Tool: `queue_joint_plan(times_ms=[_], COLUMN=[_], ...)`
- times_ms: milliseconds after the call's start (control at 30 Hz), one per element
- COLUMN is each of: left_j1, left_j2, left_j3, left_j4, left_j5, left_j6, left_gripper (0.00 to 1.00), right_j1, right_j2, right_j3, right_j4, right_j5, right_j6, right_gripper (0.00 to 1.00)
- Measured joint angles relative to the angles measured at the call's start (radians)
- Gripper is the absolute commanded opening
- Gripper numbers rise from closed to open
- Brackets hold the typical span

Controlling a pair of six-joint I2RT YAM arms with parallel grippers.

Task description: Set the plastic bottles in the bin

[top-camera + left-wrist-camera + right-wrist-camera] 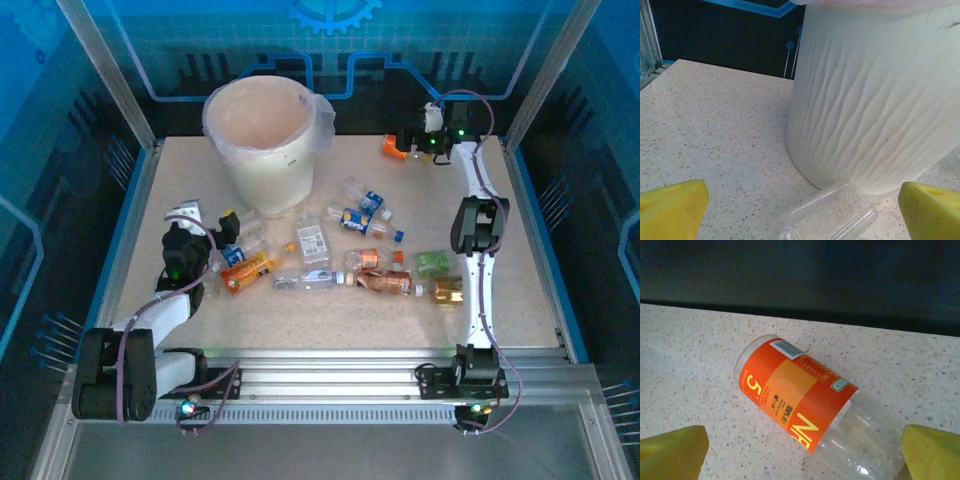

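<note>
Right wrist: orange-labelled bottle [799,405] lies between spread jaws of the right gripper [802,459].

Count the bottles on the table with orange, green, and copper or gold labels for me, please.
Orange bottles: 2
Green bottle: 1
Copper or gold bottles: 3
Total: 6

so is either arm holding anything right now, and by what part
Nothing is held. Both pairs of jaws stand open: the right flanks an orange-label bottle, the left a clear bottle.
</note>
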Motion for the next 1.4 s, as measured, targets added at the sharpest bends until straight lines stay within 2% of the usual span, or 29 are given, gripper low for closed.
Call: queue_joint_plan(times_ms=[600, 800, 1033, 1233, 1400], left_j1=[0.000, 0.000, 0.000, 0.000, 0.000], left_j2=[0.013, 0.018, 0.018, 0.018, 0.013], left_j3=[0.021, 0.034, 0.034, 0.034, 0.034], left_j4=[-0.039, -0.041, -0.041, -0.041, -0.042], left_j5=[0.001, 0.002, 0.004, 0.004, 0.003], left_j6=[0.002, 0.002, 0.002, 0.002, 0.003], left_gripper=[0.99, 0.99, 0.99, 0.99, 0.99], right_j1=[-0.004, -0.004, -0.003, 0.006, 0.031], right_j2=[0.103, 0.104, 0.083, 0.067, 0.067], right_j3=[0.071, 0.074, -0.010, -0.025, -0.011], right_j4=[0.040, -0.005, -0.060, -0.071, -0.101], right_j5=[0.009, -0.009, -0.020, 0.023, 0.098], right_j6=[0.068, 0.060, 0.008, -0.028, -0.033], right_gripper=[1.00, 1.00, 1.00, 0.89, 0.84])
